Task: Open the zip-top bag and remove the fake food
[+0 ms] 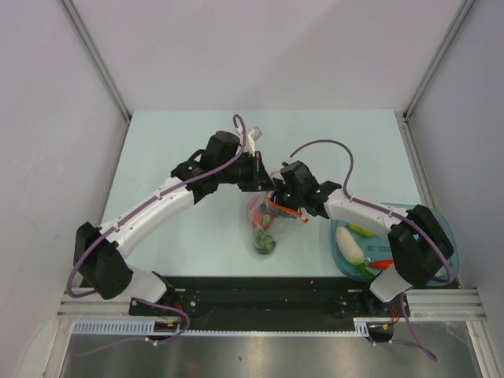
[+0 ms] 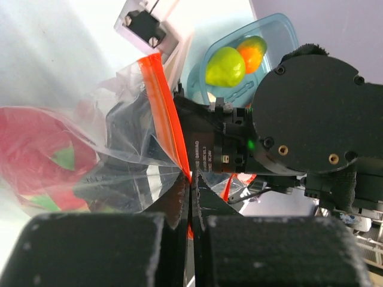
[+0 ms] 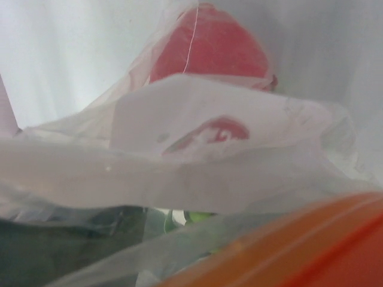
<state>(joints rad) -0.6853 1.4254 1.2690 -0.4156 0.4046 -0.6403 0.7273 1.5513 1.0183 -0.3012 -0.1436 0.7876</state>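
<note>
The zip-top bag [image 1: 264, 217] hangs above the table's middle between both arms. My left gripper [image 2: 190, 179] is shut on its red-orange zip strip [image 2: 160, 101]; in the top view this gripper [image 1: 262, 183] is at the bag's upper left. Through the plastic show a pink-red dragon fruit [image 2: 36, 152] and, at the bottom, a dark-green piece [image 1: 264, 242]. My right gripper [image 1: 279, 205] is at the bag's mouth on the right. The right wrist view is filled with bag film, the dragon fruit [image 3: 209, 51] and the zip strip [image 3: 317, 251]; its fingers are hidden.
A teal tray [image 1: 441, 224] at the right front holds a white radish [image 1: 349, 242], a green piece and an orange carrot. In the left wrist view the tray [image 2: 281, 30] shows a green fruit [image 2: 225, 66] and an orange [image 2: 251, 51]. White walls stand round the table.
</note>
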